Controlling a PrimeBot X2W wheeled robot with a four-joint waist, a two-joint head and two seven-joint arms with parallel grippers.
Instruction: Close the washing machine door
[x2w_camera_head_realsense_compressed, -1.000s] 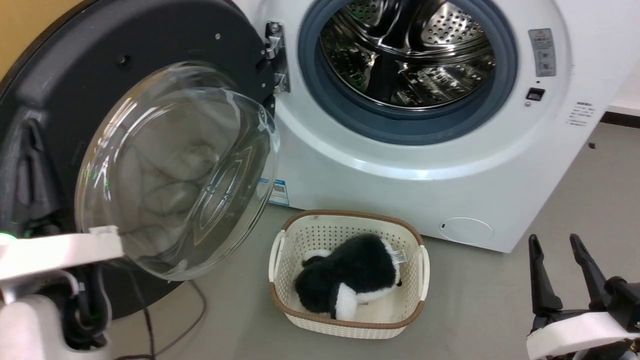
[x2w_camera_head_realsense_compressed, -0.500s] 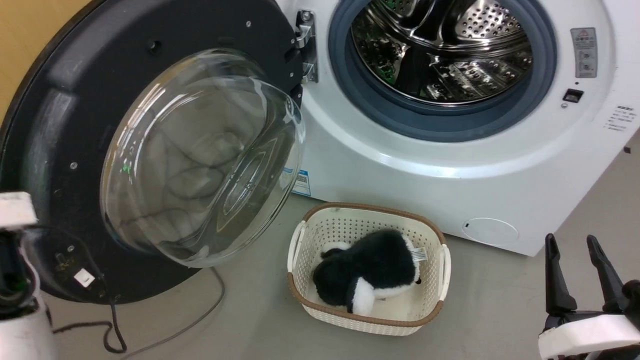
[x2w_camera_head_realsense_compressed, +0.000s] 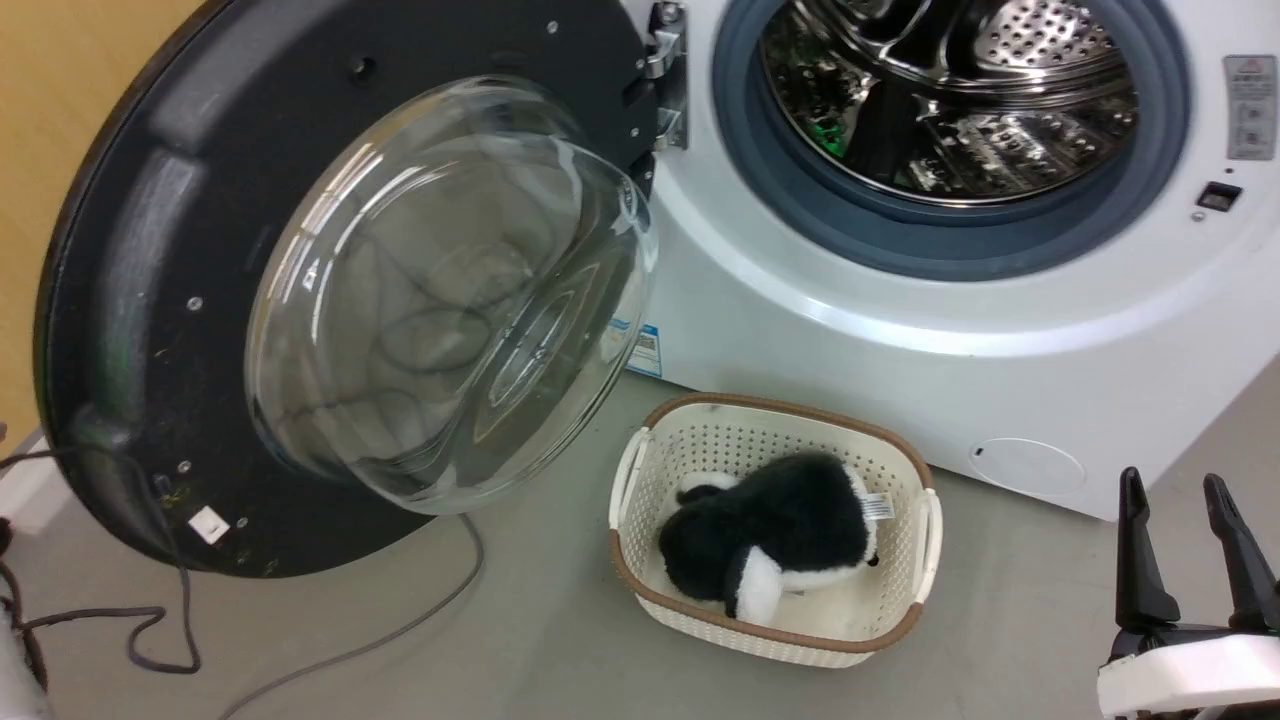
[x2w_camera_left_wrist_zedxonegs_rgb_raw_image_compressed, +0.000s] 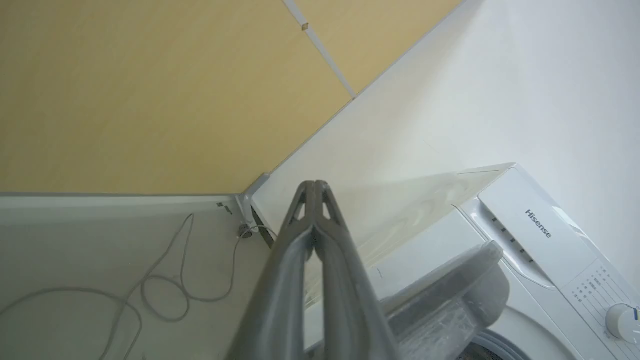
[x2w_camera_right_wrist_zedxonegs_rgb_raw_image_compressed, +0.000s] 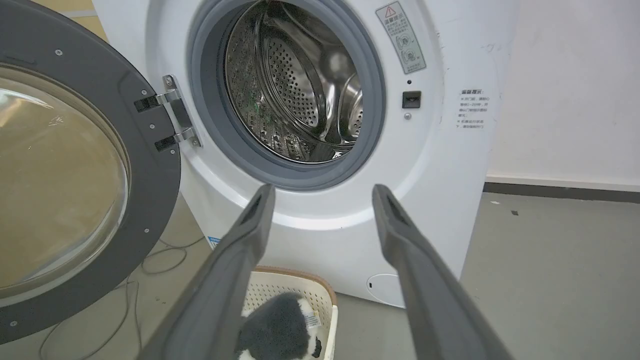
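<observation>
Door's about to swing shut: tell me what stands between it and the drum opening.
Nothing visible between the washing machine door and the drum opening. The basket with a plush toy sits on the floor below it.

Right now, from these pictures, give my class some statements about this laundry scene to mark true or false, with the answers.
1. The washing machine door stands wide open. True.
2. The plush toy lies inside the drum. False: it lies in the basket on the floor, and the drum looks empty.
3. The right gripper is shut. False: its fingers stand apart and hold nothing.
4. The left gripper is shut, fingertips together. True.
</observation>
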